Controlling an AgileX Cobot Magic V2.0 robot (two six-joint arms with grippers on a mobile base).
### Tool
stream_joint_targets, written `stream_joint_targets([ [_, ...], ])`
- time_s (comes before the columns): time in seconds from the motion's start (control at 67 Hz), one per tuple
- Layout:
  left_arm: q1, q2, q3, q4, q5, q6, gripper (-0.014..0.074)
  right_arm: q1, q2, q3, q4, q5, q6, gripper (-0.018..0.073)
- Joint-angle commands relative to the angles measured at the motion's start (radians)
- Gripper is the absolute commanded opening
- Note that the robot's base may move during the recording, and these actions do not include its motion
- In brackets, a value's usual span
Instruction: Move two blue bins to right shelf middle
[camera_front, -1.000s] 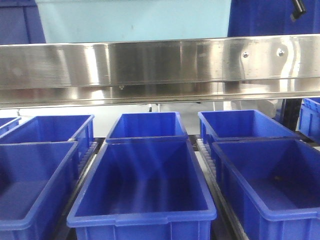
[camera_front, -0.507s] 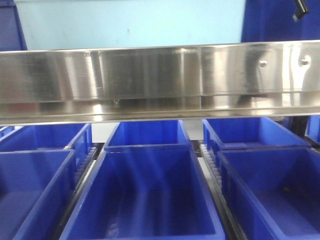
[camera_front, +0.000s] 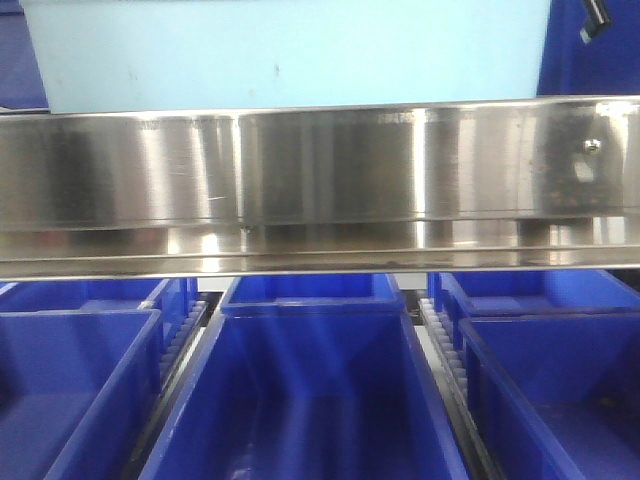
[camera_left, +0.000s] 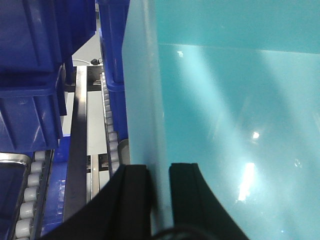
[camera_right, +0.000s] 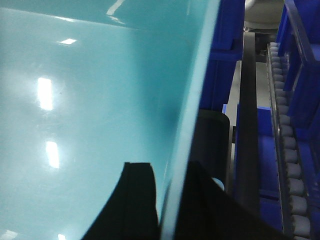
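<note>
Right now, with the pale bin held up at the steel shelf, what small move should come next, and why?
Probably ease the pale blue bin forward, level, with both arms together. The left hand and right hand each pinch one of its side walls. In the front view it shows above the front rail, and a roller track runs beside it.

Black curved fingers on left gripper, matte (right gripper alike)
</note>
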Motion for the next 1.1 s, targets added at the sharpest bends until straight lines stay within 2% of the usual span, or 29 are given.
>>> stream_joint_targets([
  [0.0, -0.006, -0.021, -0.015, -0.041, -0.059, 0.000, -0.0111, -0.003, -0.011, -0.008, -0.009, -0.040, -0.022, -0.0151],
  [1.09, -0.006, -0.021, -0.015, -0.041, -0.059, 0.000, -0.0111, -0.003, -0.011, -0.008, -0.009, -0.040, -0.022, -0.0151],
])
